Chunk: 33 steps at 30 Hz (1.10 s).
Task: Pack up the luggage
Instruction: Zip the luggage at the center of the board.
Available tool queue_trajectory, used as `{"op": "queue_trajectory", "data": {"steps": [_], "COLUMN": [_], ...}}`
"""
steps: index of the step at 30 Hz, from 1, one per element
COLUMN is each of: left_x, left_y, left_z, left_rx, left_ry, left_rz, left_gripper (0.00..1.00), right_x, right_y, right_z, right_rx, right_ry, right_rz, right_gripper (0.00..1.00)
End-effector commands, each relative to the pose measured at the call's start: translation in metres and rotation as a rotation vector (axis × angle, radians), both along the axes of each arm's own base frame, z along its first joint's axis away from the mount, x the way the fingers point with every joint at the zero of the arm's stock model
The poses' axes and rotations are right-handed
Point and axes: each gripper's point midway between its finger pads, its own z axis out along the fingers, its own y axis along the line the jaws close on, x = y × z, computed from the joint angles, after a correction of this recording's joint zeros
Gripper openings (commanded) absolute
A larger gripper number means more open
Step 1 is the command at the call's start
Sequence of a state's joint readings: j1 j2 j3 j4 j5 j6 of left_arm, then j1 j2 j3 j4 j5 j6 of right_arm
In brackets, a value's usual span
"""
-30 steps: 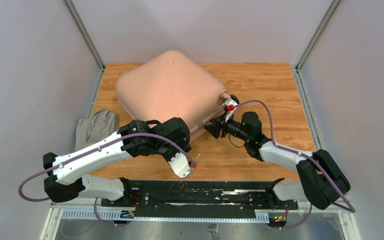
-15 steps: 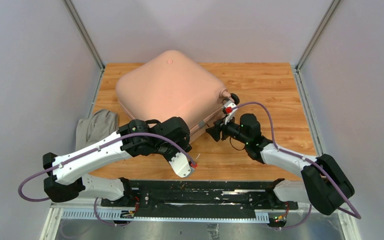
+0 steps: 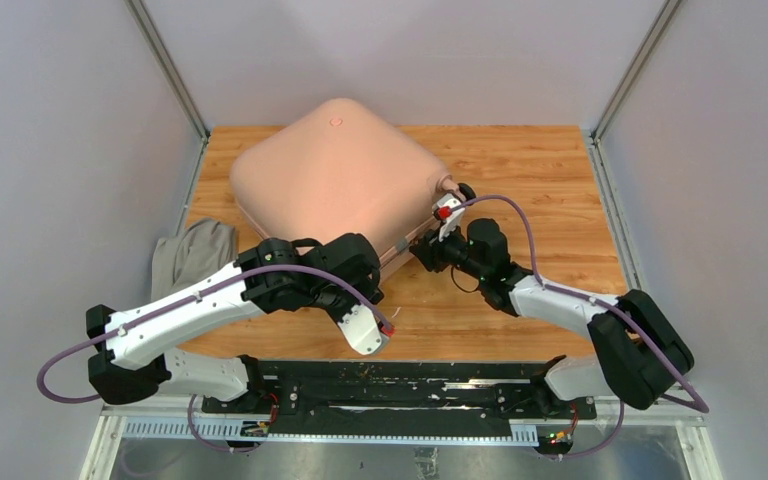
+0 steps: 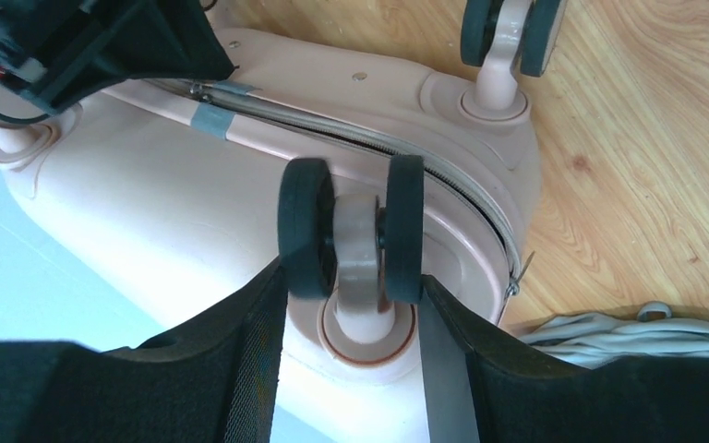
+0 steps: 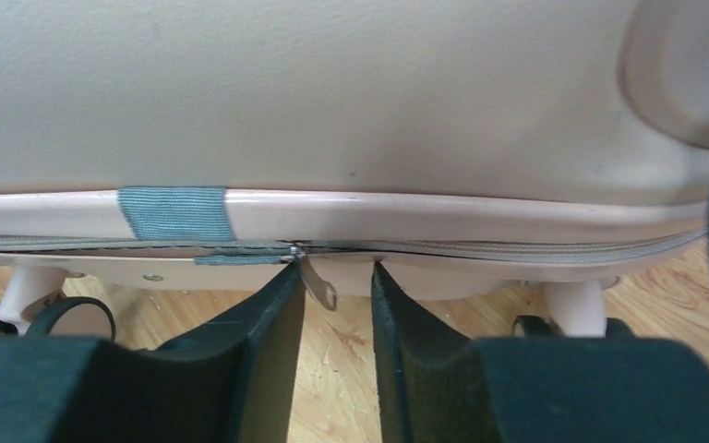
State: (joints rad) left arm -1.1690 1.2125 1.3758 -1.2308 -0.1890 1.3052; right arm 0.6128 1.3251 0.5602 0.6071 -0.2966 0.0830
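The luggage (image 3: pixel 335 180) is a pale pink hard-shell suitcase lying closed on the wooden table. My left gripper (image 4: pixel 351 277) is shut on one of its black double wheels (image 4: pixel 351 231) at the near corner, one finger against each outer face. In the top view the left gripper (image 3: pixel 365 290) sits under its wrist at that corner. My right gripper (image 5: pixel 337 268) is at the zip seam on the case's near right side (image 3: pixel 422 252). Its jaws stand apart, with the metal zipper pull (image 5: pixel 318 286) hanging between them, close to the left finger (image 5: pixel 272 323), not pinched.
A grey cloth bundle (image 3: pixel 195 250) lies on the table left of the suitcase, beside the held wheel (image 4: pixel 609 332). A blue-grey tape tab (image 5: pixel 174 210) crosses the seam left of the pull. Bare wood shows to the right (image 3: pixel 550 200). Grey walls close in the sides.
My right arm has moved left and in toward the suitcase's seam, and its jaws narrowed around the pull. The left arm has not moved.
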Motion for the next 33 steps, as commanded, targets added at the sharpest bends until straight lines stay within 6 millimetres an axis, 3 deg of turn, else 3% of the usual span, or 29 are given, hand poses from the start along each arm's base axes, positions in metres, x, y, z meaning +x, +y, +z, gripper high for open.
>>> {"op": "queue_trajectory", "data": {"steps": [1, 6, 12, 16, 17, 19, 20, 24, 27, 33], "left_x": [0.027, 0.026, 0.025, 0.014, 0.012, 0.009, 0.004, -0.007, -0.003, 0.014], "left_y": [-0.039, -0.038, -0.036, -0.027, -0.025, -0.023, -0.02, -0.01, -0.004, -0.013], "left_z": [0.105, 0.106, 0.103, 0.076, 0.066, 0.047, 0.036, 0.009, -0.009, -0.028], "left_rx": [-0.325, -0.331, -0.337, -0.294, -0.281, -0.254, -0.22, -0.121, -0.055, 0.012], "left_ry": [-0.262, -0.263, -0.246, -0.205, -0.187, -0.116, -0.066, 0.047, 0.049, 0.112], "left_rz": [-0.024, -0.024, -0.012, -0.054, -0.048, 0.002, 0.022, 0.071, 0.052, 0.097], "left_gripper": [0.0, 0.0, 0.0, 0.0, 0.05, 0.4, 0.5, 0.66, 0.88, 0.92], "right_x": [0.009, 0.01, 0.0, -0.002, -0.002, -0.003, -0.003, -0.005, -0.008, -0.017], "right_y": [0.018, 0.015, 0.018, 0.015, 0.015, 0.014, 0.012, 0.007, 0.004, -0.008], "right_z": [0.029, 0.043, 0.039, 0.029, 0.026, 0.023, 0.021, 0.015, 0.013, 0.014], "right_rx": [0.029, 0.059, 0.06, 0.051, 0.049, 0.046, 0.045, 0.04, 0.051, 0.108], "right_ry": [-0.111, -0.172, -0.159, -0.135, -0.129, -0.122, -0.118, -0.107, -0.092, -0.061], "right_rz": [-0.003, -0.025, 0.019, 0.013, 0.012, 0.006, 0.001, -0.015, -0.014, -0.016], "right_gripper": [0.3, 0.01, 0.0, 0.0, 0.0, 0.0, 0.0, 0.0, 0.11, 0.31]}}
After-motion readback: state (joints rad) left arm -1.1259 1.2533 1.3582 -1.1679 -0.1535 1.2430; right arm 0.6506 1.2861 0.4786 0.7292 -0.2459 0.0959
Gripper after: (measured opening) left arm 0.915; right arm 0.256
